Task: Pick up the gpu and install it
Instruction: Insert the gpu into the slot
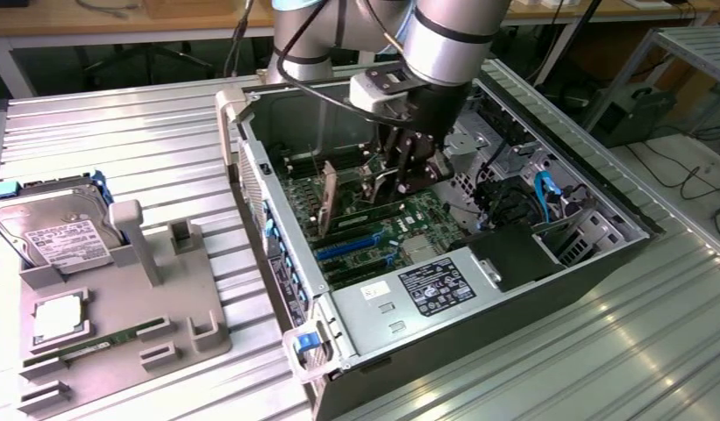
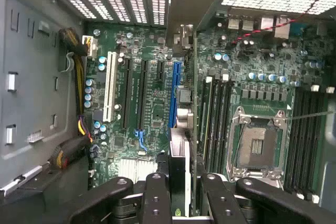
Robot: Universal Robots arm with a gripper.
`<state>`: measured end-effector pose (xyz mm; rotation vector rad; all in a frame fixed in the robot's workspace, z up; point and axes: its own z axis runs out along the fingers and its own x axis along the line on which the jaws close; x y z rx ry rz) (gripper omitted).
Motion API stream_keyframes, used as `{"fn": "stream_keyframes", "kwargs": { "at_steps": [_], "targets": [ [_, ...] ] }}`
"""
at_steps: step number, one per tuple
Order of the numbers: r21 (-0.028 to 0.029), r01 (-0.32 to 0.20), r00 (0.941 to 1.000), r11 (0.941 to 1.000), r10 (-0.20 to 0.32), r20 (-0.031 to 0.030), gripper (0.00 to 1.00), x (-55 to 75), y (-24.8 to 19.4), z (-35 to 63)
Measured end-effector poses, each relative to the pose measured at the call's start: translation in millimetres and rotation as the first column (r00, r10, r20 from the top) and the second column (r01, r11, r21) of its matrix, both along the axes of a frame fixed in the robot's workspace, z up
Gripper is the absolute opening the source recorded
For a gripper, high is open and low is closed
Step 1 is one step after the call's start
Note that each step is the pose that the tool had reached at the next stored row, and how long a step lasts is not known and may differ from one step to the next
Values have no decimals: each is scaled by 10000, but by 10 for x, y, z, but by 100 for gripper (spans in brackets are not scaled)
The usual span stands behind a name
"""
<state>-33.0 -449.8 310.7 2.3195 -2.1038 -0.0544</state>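
The gpu (image 2: 179, 177) stands on edge between my two black fingers (image 2: 157, 198), seen edge-on, with its silver bracket (image 2: 184, 3) toward the case's rear slot openings. My gripper (image 2: 186, 200) is shut on the card's near end. The card runs right beside the long blue slot (image 2: 174, 93) on the motherboard; I cannot tell whether its edge sits in a slot. In the exterior view my gripper (image 1: 404, 184) reaches down inside the open computer case (image 1: 278, 263), and the gpu's bracket end (image 1: 331, 202) stands upright near the rear wall.
A grey holder tray (image 1: 184, 324) lies at the exterior view's left with a silver hard drive (image 1: 55, 232) and a green memory stick (image 1: 103, 344). Inside the case are a power supply (image 1: 436, 285), blue cables (image 1: 545, 189), memory slots (image 2: 215, 119) and a processor socket (image 2: 257, 145).
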Motion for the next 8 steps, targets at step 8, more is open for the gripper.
{"fn": "stream_keyframes", "kwargs": {
  "at_steps": [8],
  "targets": [
    [17,264,9996,9996,-264,-63,28,-83,4,-274]
  ]
}}
